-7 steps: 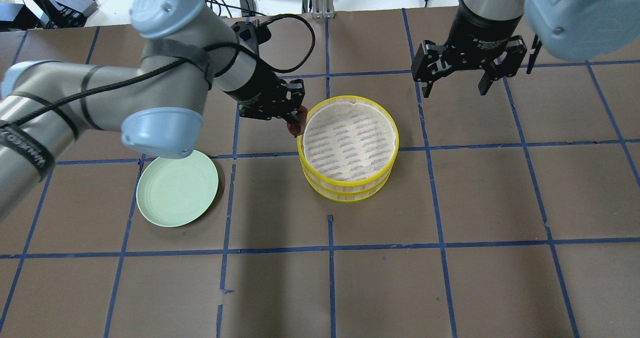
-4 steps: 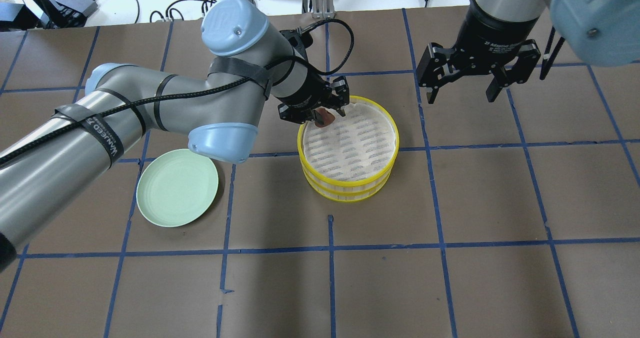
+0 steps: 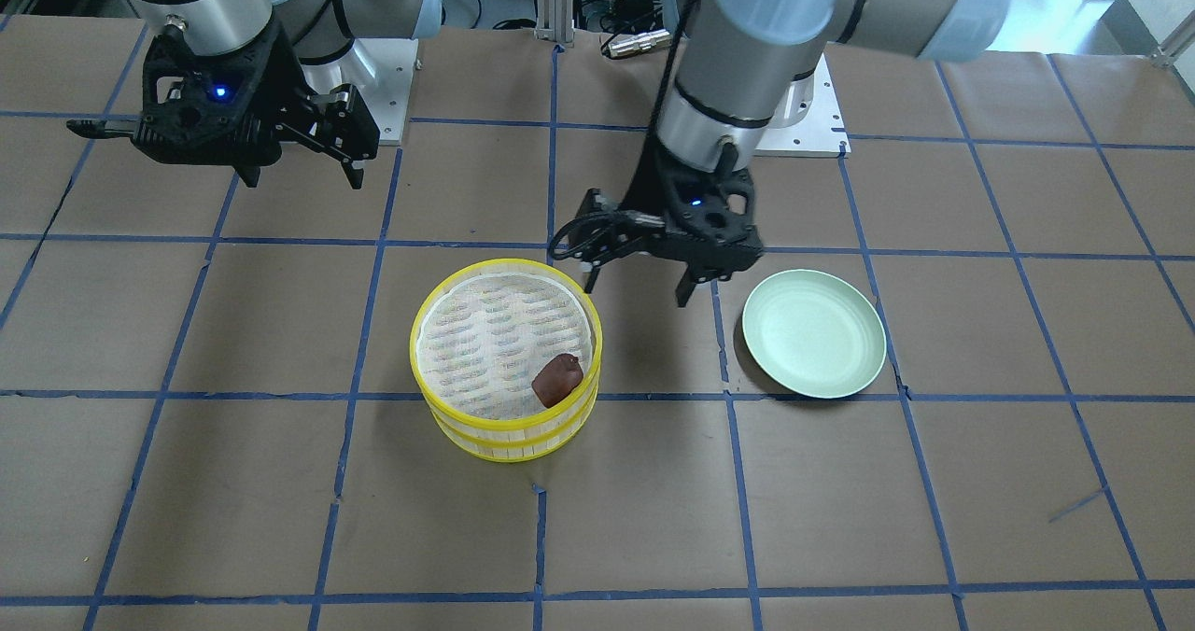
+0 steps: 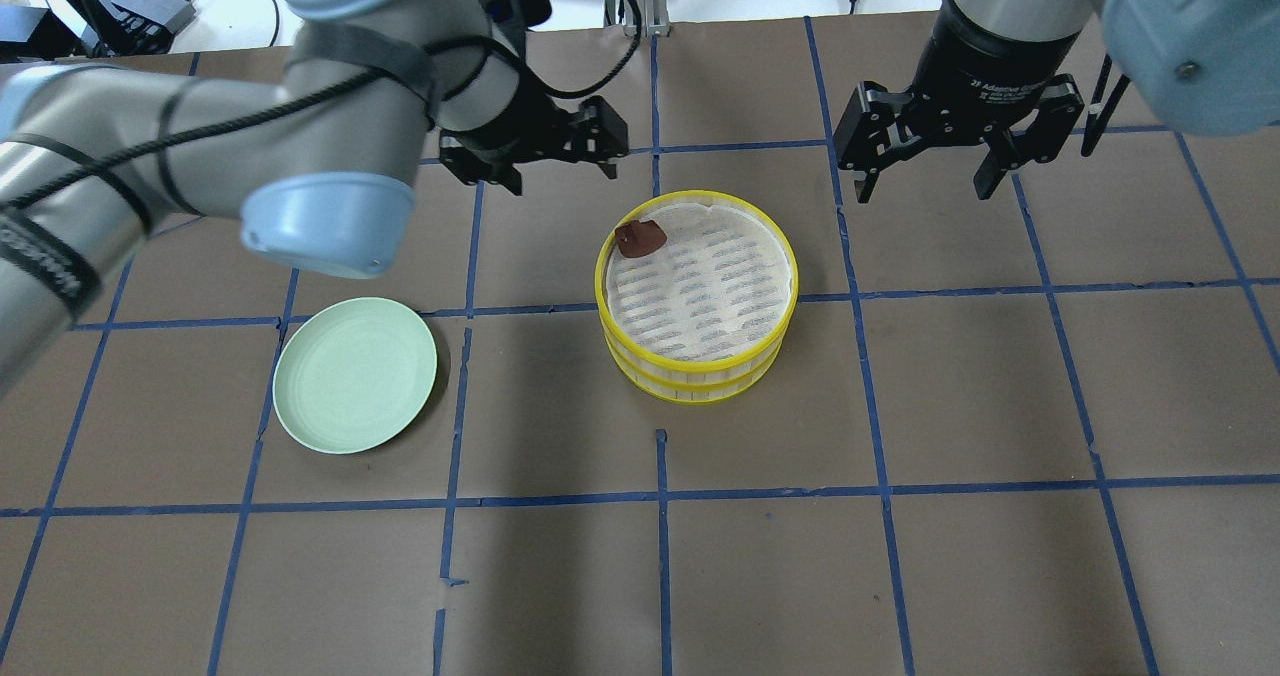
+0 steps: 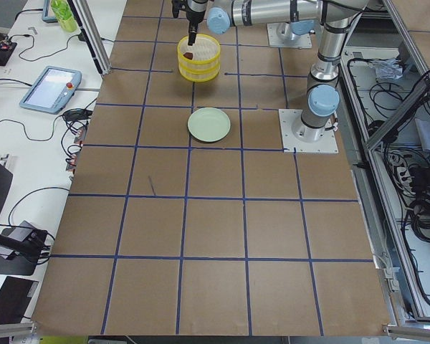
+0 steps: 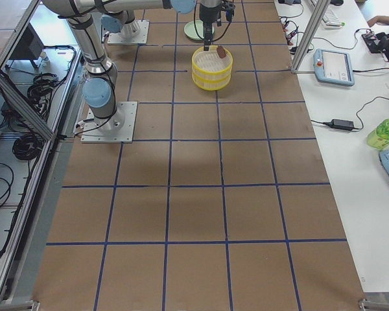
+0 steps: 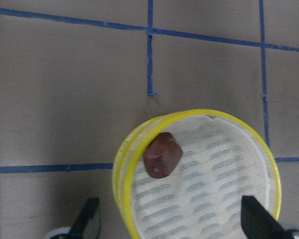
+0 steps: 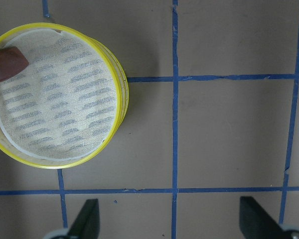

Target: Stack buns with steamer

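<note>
Overhead exterior view: a reddish-brown bun [image 4: 640, 239] lies inside the yellow steamer [image 4: 700, 381], on its white patterned liner, tight against the inner rim on the side toward the robot's left and away from its base. Nothing grips the bun. The steamer looks like two yellow-rimmed tiers stacked one on the other, and it stands on the brown table [image 4: 950, 376], which is marked with a grid of blue tape. The left gripper [image 3: 635, 290] hangs above the table just beside the steamer, off the rim on the bun's side; its fingers are spread wide and hold nothing. The left wrist view confirms this: both fingertips sit far apart at the bottom edge, and the bun rests free by the rim between and beyond them. The right gripper [image 4: 923, 194] hovers over bare table on the steamer's other side, well apart from it, with its fingers also wide apart and empty. Its wrist view catches the steamer at the upper left, with the bun at the frame's edge. A pale green plate [image 4: 355, 374] lies on the table to the robot's left of the steamer, well apart from it.
</note>
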{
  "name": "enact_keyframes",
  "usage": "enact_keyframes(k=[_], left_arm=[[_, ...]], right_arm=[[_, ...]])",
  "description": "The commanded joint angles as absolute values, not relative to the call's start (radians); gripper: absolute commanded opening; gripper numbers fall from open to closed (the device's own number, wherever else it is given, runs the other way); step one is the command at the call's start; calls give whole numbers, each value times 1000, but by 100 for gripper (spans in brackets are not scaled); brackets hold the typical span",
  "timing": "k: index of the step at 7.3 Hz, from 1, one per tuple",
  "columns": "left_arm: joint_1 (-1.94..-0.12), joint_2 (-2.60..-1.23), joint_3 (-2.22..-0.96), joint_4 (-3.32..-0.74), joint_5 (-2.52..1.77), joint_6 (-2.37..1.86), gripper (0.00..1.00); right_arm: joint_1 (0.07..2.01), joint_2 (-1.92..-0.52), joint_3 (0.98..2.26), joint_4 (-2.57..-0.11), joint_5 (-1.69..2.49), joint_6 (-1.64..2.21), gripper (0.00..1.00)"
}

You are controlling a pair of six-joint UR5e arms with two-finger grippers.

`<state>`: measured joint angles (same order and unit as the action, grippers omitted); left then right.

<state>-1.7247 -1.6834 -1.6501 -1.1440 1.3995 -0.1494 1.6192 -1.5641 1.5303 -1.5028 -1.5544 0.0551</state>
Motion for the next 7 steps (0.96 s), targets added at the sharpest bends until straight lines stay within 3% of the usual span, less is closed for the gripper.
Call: enact_keyframes(k=[1,3,7], left_arm=[[-1553,-1597,-1515,-1494,1423,126,100],[-1546,-1586,-1418,-1659,1583,170,100],[-1536,-1563,-1477,-1664,1579,154,100]], right_arm=[[1618,-1565,1529,-1503,-1555,55,100],[1621,-1574,1528,-1503,-1554,57,100],[1623,-1574,1529,-1502,-1549,54,100]])
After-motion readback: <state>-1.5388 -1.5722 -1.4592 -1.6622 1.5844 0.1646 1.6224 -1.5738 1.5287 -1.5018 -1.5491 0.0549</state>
